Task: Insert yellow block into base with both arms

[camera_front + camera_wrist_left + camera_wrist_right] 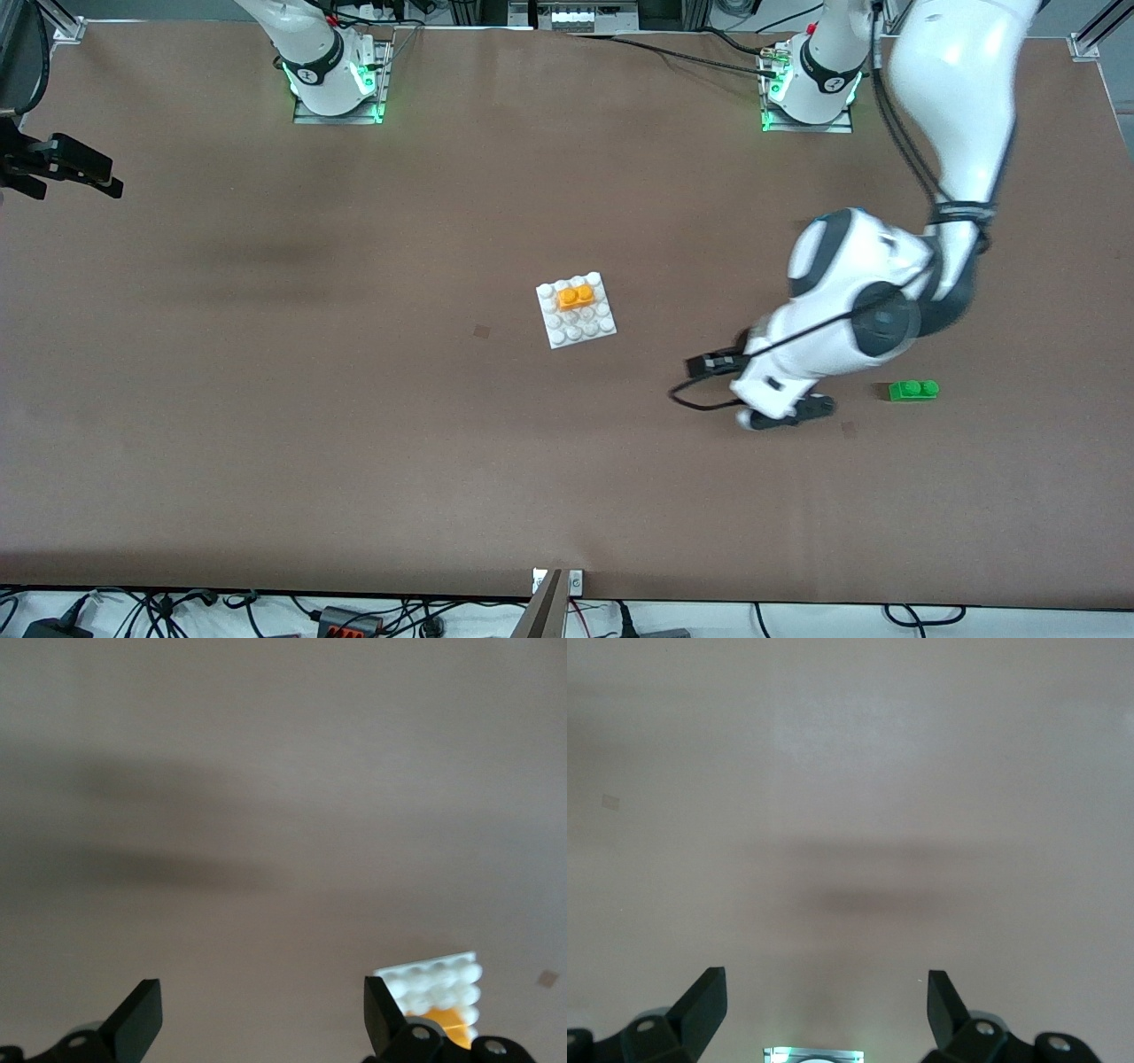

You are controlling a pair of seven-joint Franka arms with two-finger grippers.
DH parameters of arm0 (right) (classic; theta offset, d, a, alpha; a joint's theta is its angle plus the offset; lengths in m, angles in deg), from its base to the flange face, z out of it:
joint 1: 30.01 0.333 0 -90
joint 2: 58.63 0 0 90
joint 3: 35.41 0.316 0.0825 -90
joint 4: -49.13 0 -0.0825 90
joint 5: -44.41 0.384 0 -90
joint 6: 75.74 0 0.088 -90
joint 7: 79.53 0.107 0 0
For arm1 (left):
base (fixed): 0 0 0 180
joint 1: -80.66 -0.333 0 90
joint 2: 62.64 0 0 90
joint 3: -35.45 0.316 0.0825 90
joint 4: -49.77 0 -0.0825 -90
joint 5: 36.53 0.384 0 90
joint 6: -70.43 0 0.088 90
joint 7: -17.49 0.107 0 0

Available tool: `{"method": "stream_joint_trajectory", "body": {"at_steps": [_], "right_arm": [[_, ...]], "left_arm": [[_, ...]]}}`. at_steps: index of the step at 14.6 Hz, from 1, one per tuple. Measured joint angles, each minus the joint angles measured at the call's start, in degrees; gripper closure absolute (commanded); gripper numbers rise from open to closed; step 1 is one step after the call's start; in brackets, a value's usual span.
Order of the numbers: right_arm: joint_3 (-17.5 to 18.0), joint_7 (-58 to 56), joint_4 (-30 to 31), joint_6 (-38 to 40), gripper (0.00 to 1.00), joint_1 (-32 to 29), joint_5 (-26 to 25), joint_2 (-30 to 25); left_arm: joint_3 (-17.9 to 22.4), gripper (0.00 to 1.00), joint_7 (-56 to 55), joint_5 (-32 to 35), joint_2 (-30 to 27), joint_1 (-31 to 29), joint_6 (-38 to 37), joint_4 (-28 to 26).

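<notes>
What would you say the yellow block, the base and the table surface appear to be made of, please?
The yellow block looks like moulded plastic: uniform saturated colour, rounded studs. The base it sits on also looks plastic, white and slightly glossy, with faint highlights on its studs. The table seems covered with a matte brown sheet, perhaps paper or laminate; it shows soft shadows and no glare, so this is uncertain.

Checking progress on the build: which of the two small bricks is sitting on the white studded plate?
The yellow block: it sits on the base, one stud row in from its edge farther from the camera. The green brick lies on the bare table toward the left arm's end.
</notes>
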Motion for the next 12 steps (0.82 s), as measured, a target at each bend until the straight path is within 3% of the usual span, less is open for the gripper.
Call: {"method": "stream_joint_trajectory", "body": {"at_steps": [3, 6, 12], "right_arm": [[0.0, 0.0, 0.0, 0.0, 0.00, 0.0, 0.0, 0.0], [0.0, 0.0, 0.0, 0.0, 0.00, 0.0, 0.0, 0.0], [0.0, 0.0, 0.0, 0.0, 0.00, 0.0, 0.0, 0.0]], "left_arm": [[0.0, 0.00, 9.9, 3.9, -3.7, -6.8, -8.2, 0.1], [0.0, 0.00, 14.9, 7.3, -7.5, -9.6, -14.2, 0.1], [0.0, 0.00, 22.0, 8.5, -10.7, -13.0, -17.1, 0.1]]}}
